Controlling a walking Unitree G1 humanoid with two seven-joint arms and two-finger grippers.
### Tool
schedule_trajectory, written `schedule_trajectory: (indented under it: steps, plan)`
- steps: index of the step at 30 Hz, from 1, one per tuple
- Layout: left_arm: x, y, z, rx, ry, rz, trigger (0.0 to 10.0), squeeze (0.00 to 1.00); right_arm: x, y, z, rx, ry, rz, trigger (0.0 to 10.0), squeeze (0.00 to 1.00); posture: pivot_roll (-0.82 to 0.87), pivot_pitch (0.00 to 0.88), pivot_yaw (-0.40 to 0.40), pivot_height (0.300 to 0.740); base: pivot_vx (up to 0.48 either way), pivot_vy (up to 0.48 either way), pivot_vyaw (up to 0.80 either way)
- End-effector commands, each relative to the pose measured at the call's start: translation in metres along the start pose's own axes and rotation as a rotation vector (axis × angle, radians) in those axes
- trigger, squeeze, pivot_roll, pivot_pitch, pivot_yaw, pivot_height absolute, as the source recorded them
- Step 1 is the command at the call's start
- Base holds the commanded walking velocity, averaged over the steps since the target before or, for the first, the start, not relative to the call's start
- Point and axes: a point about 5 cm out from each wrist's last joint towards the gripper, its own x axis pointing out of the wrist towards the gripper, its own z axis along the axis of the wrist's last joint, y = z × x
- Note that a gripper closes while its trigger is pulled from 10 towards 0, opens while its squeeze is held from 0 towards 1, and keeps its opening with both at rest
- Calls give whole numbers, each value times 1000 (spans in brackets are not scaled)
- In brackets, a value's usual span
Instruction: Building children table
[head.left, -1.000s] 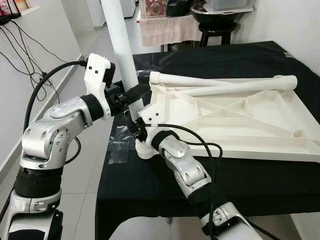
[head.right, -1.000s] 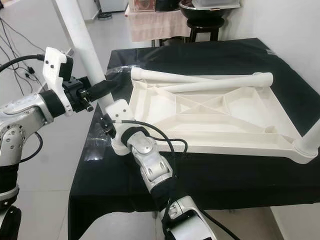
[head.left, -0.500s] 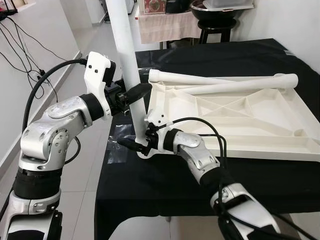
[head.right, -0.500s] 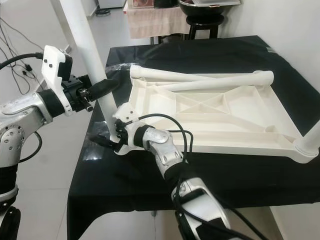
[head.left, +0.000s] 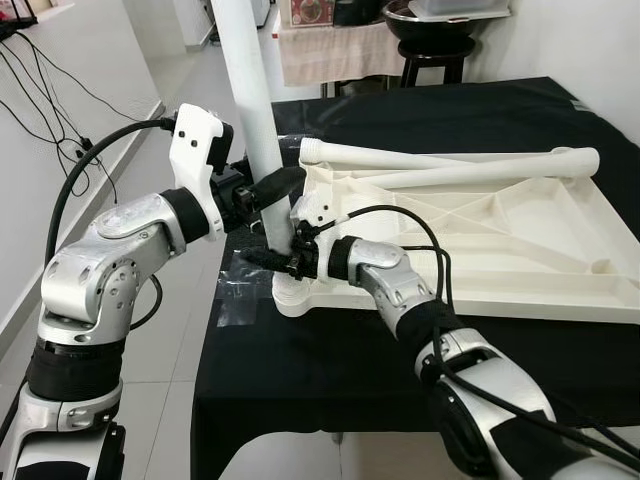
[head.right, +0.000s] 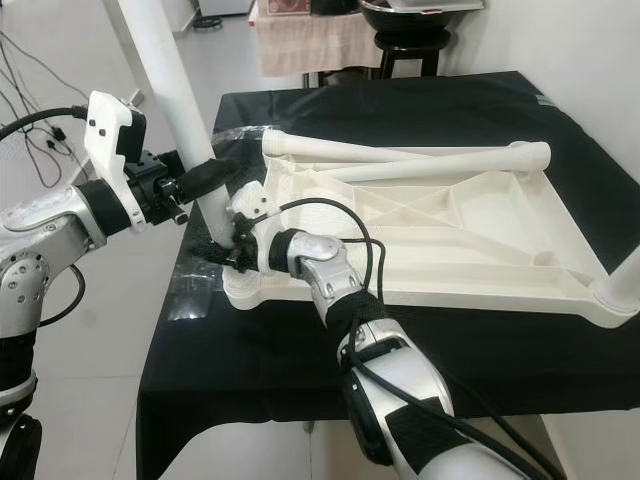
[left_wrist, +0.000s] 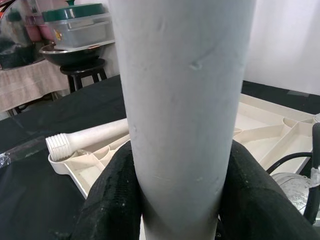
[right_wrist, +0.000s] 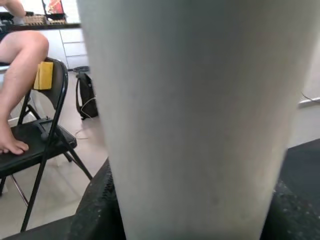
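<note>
An upturned white plastic tabletop (head.left: 480, 230) lies on the black-draped counter (head.left: 330, 370), filling the centre and right of the head views, and a white table leg (head.left: 250, 110) stands nearly upright at its near left corner socket (head.left: 290, 292), rising out of the top of the frame. The left gripper (head.left: 275, 185), at centre left, has its fingers clenched on the leg partway up, and the right gripper (head.left: 268, 258) grasps the same leg lower down, just above the socket. The step in hand looks like seating or screwing this leg into the corner. The next move probably calls for keeping the leg square to the socket while it is turned or pressed home, with one gripper steadying as the other regrips. Two spare legs (head.left: 450, 165) lie crossed on the far edge of the tabletop, apparently awaiting their turn, and a fitted leg (head.right: 622, 285) shows at the right edge of the right eye view. The left wrist view looks past the leg to the threaded end (left_wrist: 59, 145) of a spare leg, a detail the head views hardly give. The right wrist view shows a person's bare leg (right_wrist: 22, 55) on a black folding chair (right_wrist: 42, 125) beyond the counter.
</note>
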Motion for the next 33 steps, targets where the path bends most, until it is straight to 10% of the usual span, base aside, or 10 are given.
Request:
schedule_trajectory:
  steps: [1, 12, 13, 16, 19, 20, 33]
  plan:
    - [-3, 0, -8, -3, 41, 9, 0, 0, 4, 5, -3, 16, 3, 41, 0, 0, 32, 89, 61, 740, 0, 0, 0]
    - [-3, 0, -9, -2, 44, 9, 0, 0, -1, 5, -9, 4, 6, 25, 0, 0, 23, 93, 65, 740, 0, 0, 0]
    - [-3, -1, -7, -6, 31, 8, 10000, 1000, -3, 5, -18, -4, 43, -57, 0, 0, 17, 100, 60, 740, 0, 0, 0]
    - [-3, 1, -5, -14, 16, 34, 10000, 1000, -3, 6, -36, -13, 152, -279, 0, 0, 15, 103, 54, 740, 0, 0, 0]
    - [-4, 7, -3, -24, 11, 68, 10000, 1000, 4, 42, -53, -12, 179, -514, 0, 0, 10, 106, 64, 740, 0, 0, 0]
    - [-3, 9, -5, -26, 19, 74, 10000, 0, 13, 61, -51, 30, 146, -496, 0, 0, 1, 92, 68, 740, 0, 0, 0]
    - [0, 10, -4, -6, 24, 82, 10000, 0, 35, 66, -38, 41, 70, -412, 0, 0, 11, 70, 60, 740, 0, 0, 0]
